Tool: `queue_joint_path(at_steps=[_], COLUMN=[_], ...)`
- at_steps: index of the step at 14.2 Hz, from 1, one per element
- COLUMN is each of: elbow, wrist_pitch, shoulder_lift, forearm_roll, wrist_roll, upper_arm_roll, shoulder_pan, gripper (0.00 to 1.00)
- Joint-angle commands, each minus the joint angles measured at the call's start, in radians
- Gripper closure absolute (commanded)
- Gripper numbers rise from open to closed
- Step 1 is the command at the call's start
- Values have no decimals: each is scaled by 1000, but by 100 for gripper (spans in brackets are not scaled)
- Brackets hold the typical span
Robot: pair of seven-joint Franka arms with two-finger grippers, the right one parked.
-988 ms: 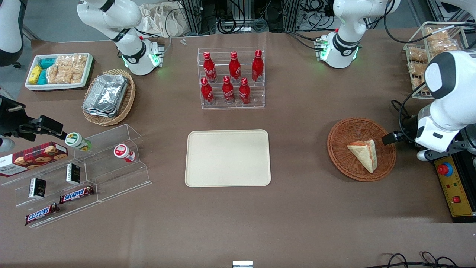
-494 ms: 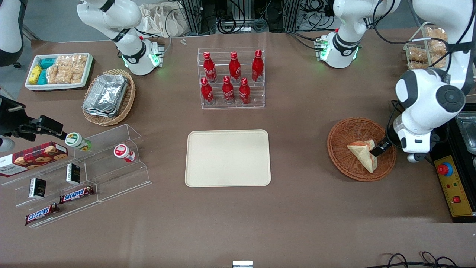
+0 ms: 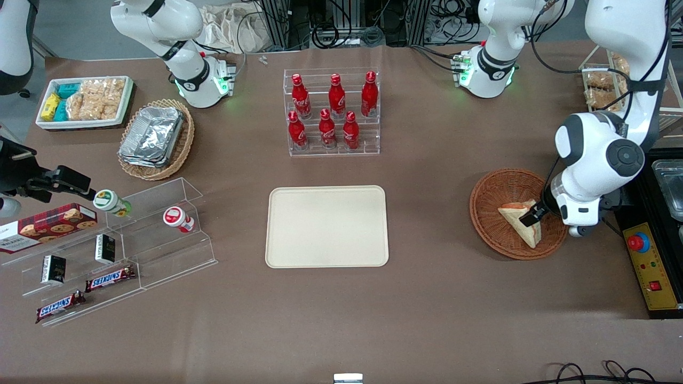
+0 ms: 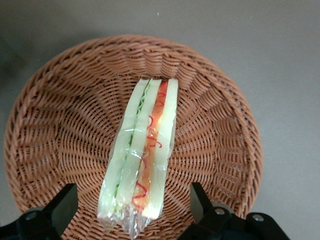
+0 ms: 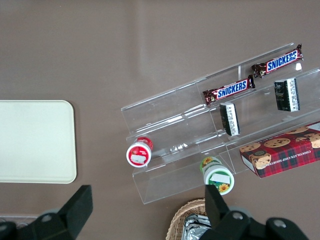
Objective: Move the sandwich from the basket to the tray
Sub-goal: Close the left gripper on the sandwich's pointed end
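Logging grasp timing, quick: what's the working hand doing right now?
Left hand: open, holding nothing, fingers astride the sandwich lying in the basket.

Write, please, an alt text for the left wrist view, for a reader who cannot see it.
A wrapped sandwich lies in a round reddish-brown wicker basket on a brown table, its green and red filling edge facing the camera. The open gripper hovers above it, one black finger on each side of the sandwich, not touching it.
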Motion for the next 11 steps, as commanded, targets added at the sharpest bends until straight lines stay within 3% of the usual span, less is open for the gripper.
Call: queue_joint_path(at_steps=[1,3,4,5,7,8,11], elbow=[-12,-2,-1,-4,1,5,24], wrist_pitch=[39,39,49,87,98,98,95], shoulder_lift=[25,45,57,67,74,71,61], forearm_roll=[0,0,5,3,3,5,6], wrist_roll=[-28,-29,-29,-35,-93,-110,-210], upper_arm_roll=[-4,-4,-4,-4,-4,-5,-5], shoulder_pan=[-2,-2,-2,-6,-17,-17,-57], gripper=[0,2,14,33,86,100,100])
